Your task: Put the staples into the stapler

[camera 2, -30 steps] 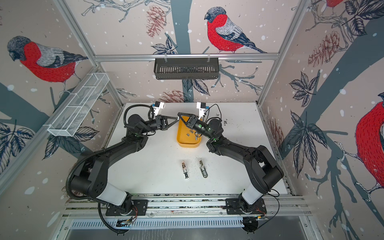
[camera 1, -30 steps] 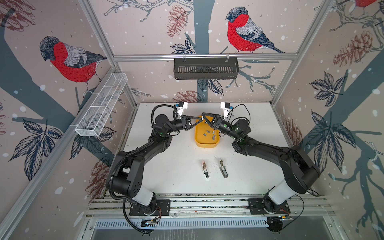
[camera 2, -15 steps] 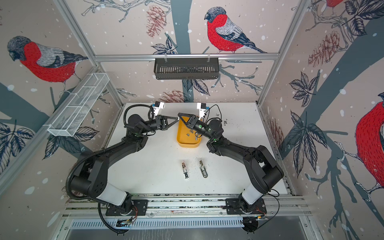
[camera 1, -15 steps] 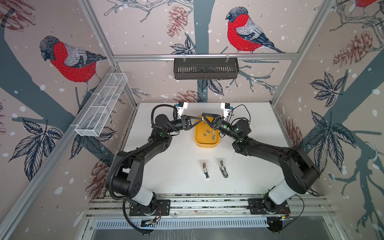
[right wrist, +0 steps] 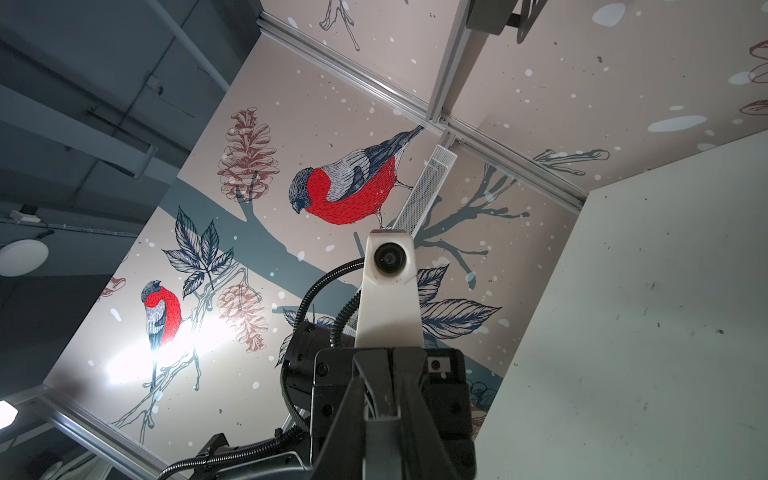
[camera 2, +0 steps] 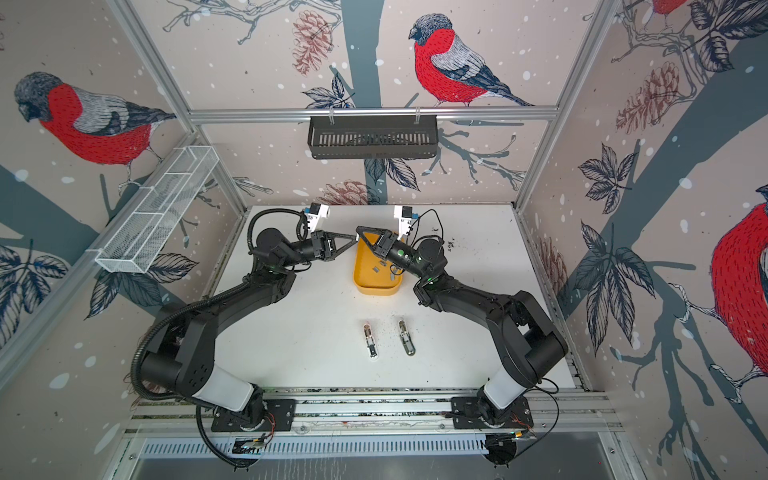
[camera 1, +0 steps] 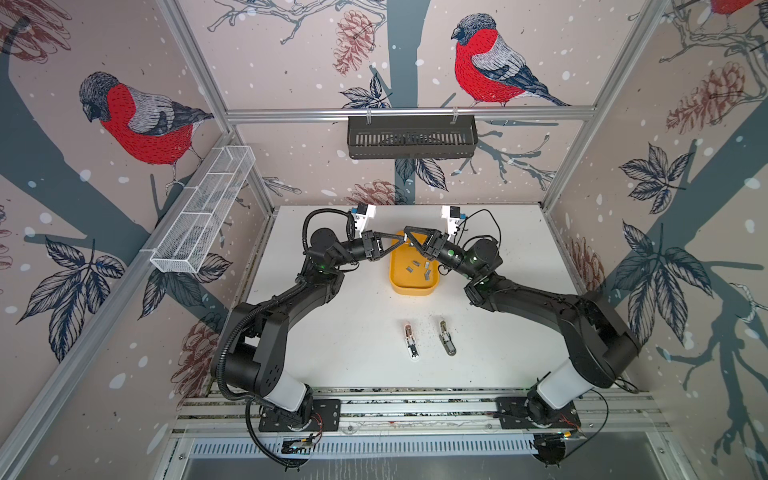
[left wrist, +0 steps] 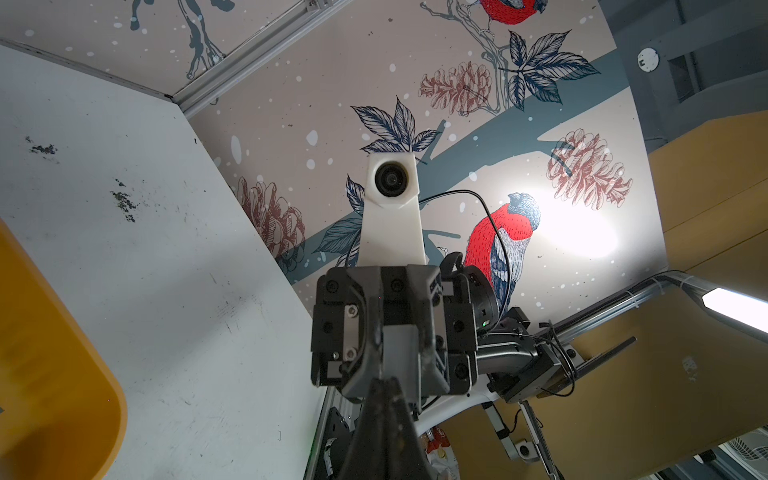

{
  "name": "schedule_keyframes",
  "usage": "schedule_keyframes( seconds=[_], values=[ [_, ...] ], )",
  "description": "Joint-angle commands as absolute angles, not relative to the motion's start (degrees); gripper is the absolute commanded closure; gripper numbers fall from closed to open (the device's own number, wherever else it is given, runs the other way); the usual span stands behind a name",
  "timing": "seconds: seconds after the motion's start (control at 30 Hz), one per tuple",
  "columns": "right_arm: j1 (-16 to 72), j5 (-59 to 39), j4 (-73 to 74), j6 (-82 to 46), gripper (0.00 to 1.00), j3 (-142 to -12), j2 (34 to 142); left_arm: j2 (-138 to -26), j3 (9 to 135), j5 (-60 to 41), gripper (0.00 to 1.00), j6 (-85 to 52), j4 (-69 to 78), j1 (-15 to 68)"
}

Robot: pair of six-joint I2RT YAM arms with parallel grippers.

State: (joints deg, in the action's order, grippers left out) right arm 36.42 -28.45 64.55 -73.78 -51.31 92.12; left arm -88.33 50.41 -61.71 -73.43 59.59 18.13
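The left arm and the right arm were matte black, each with a white shell at its lowest link and a white camera mount with a round black lens at the wrist. The left claw and right claw had slim black triangular fingers. A ribbed black hose ran along the left arm.

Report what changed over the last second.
Nothing visibly moved, and nothing was taken hold of or let go. The left gripper and right gripper stay with their tips close together over the far end of the yellow tray. The staples in it, the white stapler and the grey stapler lie as before.
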Motion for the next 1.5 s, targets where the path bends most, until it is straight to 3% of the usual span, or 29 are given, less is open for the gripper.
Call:
schedule_keyframes(
  seconds=[0.0,0.23,0.53,0.83,0.97,1.1,1.27,1.47],
  values=[
    [36.5,-28.5,66.2,-74.2,0.85,-51.4,91.7,-88.1,51.1,-62.9,1.00,-73.3,62.3,18.1],
    [36.3,-28.6,66.3,-74.3,0.85,-51.2,91.7,-87.6,51.3,-62.9,0.97,-72.1,60.7,18.1],
    [36.2,-28.7,66.2,-74.2,0.86,-50.8,91.3,-86.7,51.8,-62.9,0.68,-70.2,58.2,17.7],
    [35.6,-28.6,65.7,-73.4,0.86,-49.1,89.4,-86.0,52.1,-62.9,0.68,-69.1,57.1,15.6],
    [35.9,-27.7,58.9,-68.3,0.86,-47.6,86.0,-84.0,54.1,-63.4,0.65,-62.6,48.8,13.6],
    [37.4,-24.2,47.0,-59.6,0.86,-46.4,80.9,-80.4,59.4,-62.1,0.60,-46.6,28.4,13.3],
    [43.1,-12.2,27.6,-45.6,0.86,-46.9,73.6,-76.5,67.3,-57.6,0.43,-25.0,1.8,14.5],
    [52.2,4.5,13.8,-36.4,0.86,-46.3,67.5,-67.7,62.4,-55.0,0.09,-15.3,-7.7,16.3]
  ],
)
